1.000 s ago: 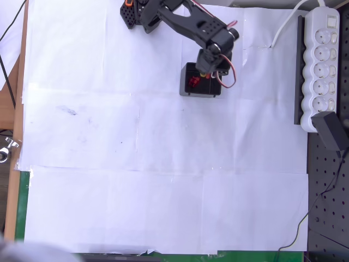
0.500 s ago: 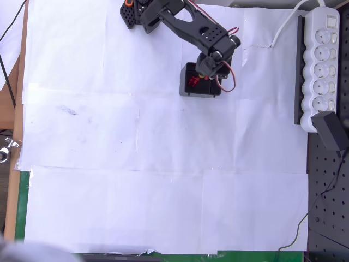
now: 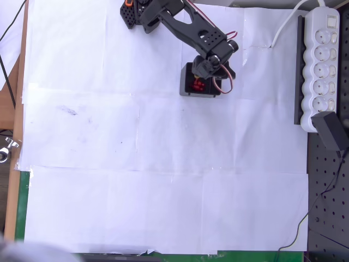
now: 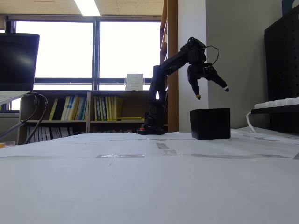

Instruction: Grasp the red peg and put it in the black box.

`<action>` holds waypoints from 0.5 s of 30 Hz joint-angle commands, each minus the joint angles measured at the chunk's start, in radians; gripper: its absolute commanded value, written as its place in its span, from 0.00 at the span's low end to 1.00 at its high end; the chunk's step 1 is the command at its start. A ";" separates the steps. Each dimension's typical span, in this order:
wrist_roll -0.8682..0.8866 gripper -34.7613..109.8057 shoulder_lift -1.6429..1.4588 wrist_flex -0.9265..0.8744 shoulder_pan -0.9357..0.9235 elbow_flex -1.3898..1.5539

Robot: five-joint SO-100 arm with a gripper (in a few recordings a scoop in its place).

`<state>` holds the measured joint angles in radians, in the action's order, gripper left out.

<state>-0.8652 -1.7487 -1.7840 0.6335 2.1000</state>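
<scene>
Fingers (image 4: 202, 80) spread above black box (image 4: 210, 123), red pegs (image 3: 196, 85) inside

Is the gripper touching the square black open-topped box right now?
Apart. The fixed view shows the gripper open above the black box, background visible between them.

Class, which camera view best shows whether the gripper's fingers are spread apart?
The fixed view: the gripper appears side-on above the black box, fingers clearly spread. In the overhead view the gripper is foreshortened over the box, so the gap is unclear.
</scene>
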 commanded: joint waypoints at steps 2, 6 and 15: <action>-0.129 0.57 0.129 -0.072 -0.072 0.008; -0.350 0.33 0.253 -0.009 -0.213 -0.011; -0.719 0.24 0.660 0.348 -0.494 -0.508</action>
<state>-1.5125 -1.2916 -1.5800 0.1948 1.7871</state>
